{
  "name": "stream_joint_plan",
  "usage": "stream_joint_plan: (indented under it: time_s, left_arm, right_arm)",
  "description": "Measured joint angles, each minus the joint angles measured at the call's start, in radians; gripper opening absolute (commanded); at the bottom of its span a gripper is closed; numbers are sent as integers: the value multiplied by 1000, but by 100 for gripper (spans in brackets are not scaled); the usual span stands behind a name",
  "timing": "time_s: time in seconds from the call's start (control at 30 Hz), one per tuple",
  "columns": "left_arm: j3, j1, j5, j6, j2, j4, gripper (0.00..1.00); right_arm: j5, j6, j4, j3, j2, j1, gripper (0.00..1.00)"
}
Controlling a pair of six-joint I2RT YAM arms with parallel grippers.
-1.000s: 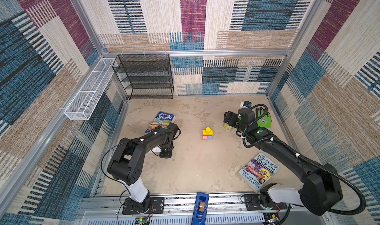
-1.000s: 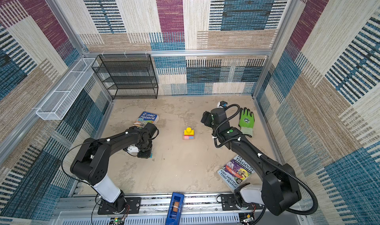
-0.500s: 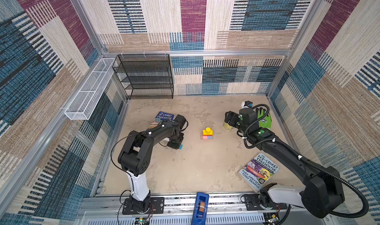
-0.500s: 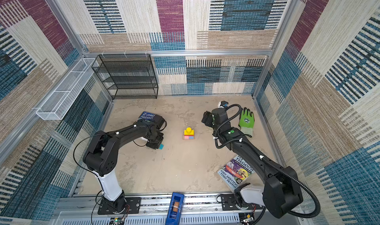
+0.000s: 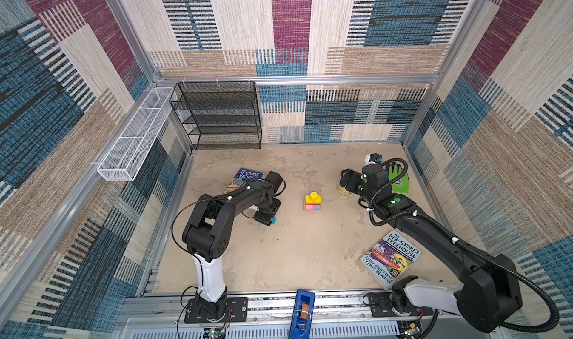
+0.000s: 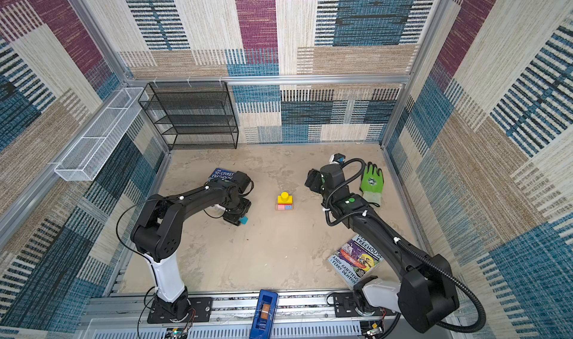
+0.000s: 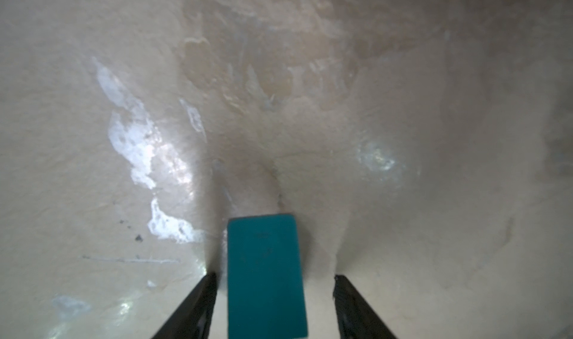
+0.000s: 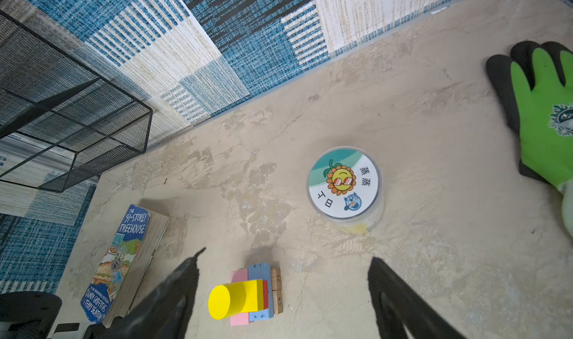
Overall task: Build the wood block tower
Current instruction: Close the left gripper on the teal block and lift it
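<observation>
We held our left gripper (image 7: 274, 275) low, jaws parted; our right gripper (image 8: 288, 253), on its outstretched arm (image 5: 434, 232), stood spread wide.

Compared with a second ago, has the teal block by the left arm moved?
Yes. The teal block has shifted right and a little farther back, closer to the tower, which has stayed put.

jaws apart, blk tower (image 8: 255, 286), jar (image 8: 344, 188), glove (image 8: 544, 120), book (image 8: 119, 260)
</observation>
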Motion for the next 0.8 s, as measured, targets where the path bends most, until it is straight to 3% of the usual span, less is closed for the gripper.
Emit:
stream_joint_plan:
  time_s: [0.63,0.8]
  left_arm:
    - [-15,-1,-21,-1,-25,0,60]
    - [-8,-1,3,-1,-4,0,54]
  right_arm:
    - [-10,5,0,-12,-4,0,86]
    - [-8,5,0,-16,-10,0,86]
